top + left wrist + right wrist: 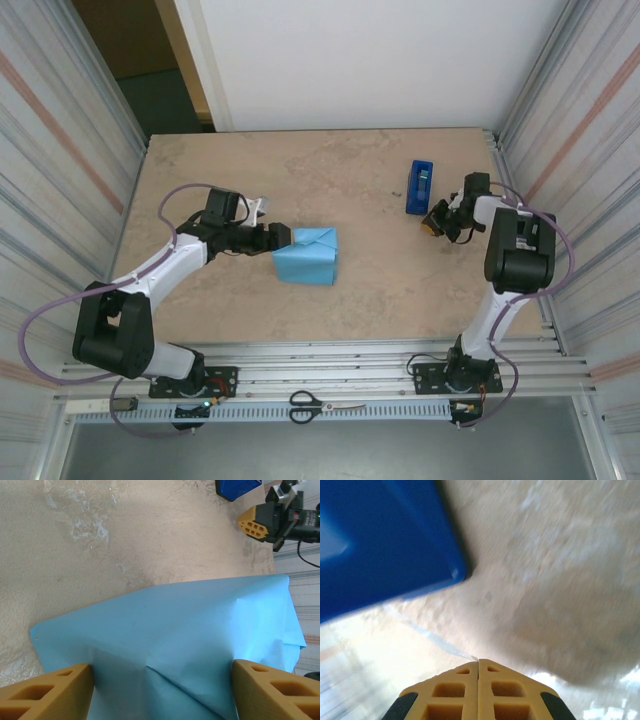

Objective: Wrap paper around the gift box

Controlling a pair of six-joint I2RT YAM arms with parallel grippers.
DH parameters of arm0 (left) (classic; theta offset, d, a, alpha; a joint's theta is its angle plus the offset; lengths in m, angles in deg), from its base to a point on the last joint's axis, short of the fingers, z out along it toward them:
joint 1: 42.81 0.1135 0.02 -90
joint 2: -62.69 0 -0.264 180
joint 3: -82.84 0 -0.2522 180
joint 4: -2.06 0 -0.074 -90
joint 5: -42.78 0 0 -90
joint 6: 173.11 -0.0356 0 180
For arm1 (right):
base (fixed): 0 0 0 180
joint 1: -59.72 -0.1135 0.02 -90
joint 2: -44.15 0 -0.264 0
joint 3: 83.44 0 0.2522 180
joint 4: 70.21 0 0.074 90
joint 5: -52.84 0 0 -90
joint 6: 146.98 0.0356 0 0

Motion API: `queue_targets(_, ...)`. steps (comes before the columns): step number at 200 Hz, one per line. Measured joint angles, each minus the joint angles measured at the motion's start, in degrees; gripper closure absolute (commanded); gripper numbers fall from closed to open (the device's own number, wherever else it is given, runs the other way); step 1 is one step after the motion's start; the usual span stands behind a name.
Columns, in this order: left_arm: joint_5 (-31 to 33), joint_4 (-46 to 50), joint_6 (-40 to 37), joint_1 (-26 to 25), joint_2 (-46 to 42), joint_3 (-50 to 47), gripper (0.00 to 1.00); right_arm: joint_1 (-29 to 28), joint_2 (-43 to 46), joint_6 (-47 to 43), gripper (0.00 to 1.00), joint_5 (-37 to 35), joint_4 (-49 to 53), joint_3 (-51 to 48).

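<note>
The paper (306, 255) shows its light sky-blue face and is folded into a boxy parcel at the table's middle. The gift box is hidden under it. My left gripper (283, 237) is at the parcel's left end. In the left wrist view the paper (175, 630), with a diagonal fold, lies between and under the spread fingers of the open left gripper (162, 680). My right gripper (433, 222) hovers low beside the tape dispenser. In the right wrist view the right gripper (478, 660) is shut, and a thin clear strip of tape (437, 642) runs from its tips toward the dispenser.
A royal-blue tape dispenser (420, 187) stands at the back right, close to the right gripper, and shows as a blue block (380, 540) in the right wrist view. Scissors (325, 405) lie on the rail at the near edge. Corrugated walls close in both sides.
</note>
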Motion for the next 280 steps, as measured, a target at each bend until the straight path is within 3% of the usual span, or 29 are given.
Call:
queue_targets(30, 0.0, -0.35, 0.0, 0.0, -0.02, -0.22, 0.29, -2.45, 11.3, -1.68, 1.0, 3.13, 5.44, -2.08)
queue_targets(63, 0.0, -0.39, 0.0, 0.0, -0.07, -0.26, 0.29, -8.98, 23.82, -1.88, 1.0, 7.02, 8.63, -2.03)
queue_targets(102, -0.02, -0.83, 0.0, 0.0, -0.17, -0.59, 0.29, -16.5, 30.75, 4.0, 1.0, 9.09, 8.33, -1.36)
queue_targets(145, -0.2, -1.73, 0.0, 0.0, -0.28, -1.03, 0.29, -28.92, 28.98, 12.15, 1.0, 8.92, 4.76, 2.8)
queue_targets(197, -0.26, -1.88, 0.0, 0.0, -0.28, -1.07, 0.29, -41.81, 17.97, 21.11, 1.0, 8.92, -1.51, 6.56)
queue_targets(228, -0.26, -1.92, 0.02, 0.0, -0.28, -1.11, 0.29, -45.22, 13.25, 23.78, 1.0, 8.87, -1.81, 8.63)
queue_targets(280, -0.61, -2.95, 0.02, 0.0, -0.55, -1.75, 0.29, -46.84, 12.52, 26.21, 1.0, 8.09, -1.75, 8.7)
